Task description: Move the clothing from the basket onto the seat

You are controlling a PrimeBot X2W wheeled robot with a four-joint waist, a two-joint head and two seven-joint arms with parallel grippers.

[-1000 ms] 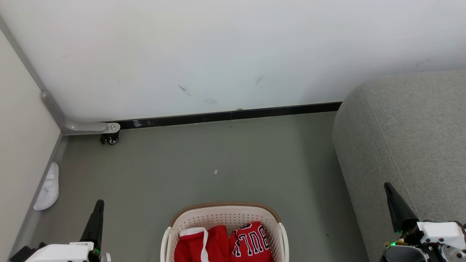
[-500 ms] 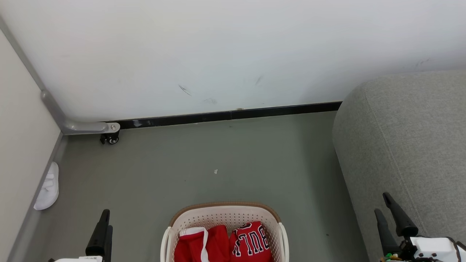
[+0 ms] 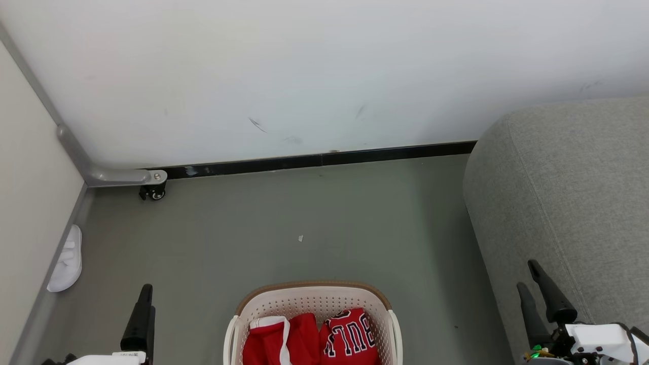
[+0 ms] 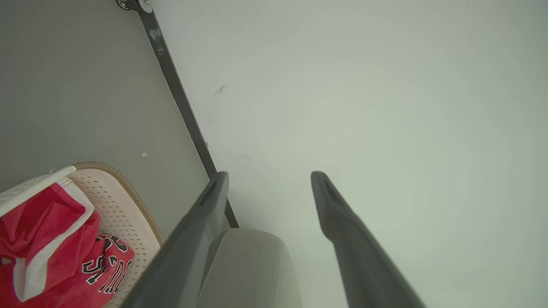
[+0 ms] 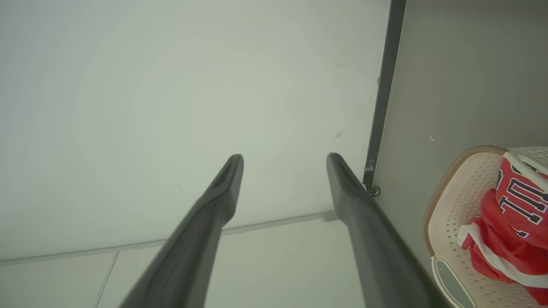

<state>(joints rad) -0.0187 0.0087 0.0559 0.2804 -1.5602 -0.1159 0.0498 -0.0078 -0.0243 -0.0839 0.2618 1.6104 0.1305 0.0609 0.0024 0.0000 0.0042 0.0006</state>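
While clothing [image 3: 309,337] lies in the basket [image 3: 314,285], the left hand [image 4: 269,177] stands spread and empty. So does the right hand [image 5: 284,158], near the seat [image 3: 573,192].

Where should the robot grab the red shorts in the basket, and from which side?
Pinch the shorts by the raised white-trimmed fold, straight down from above: the basket walls close off every side, and that bunched edge likely offers purchase.
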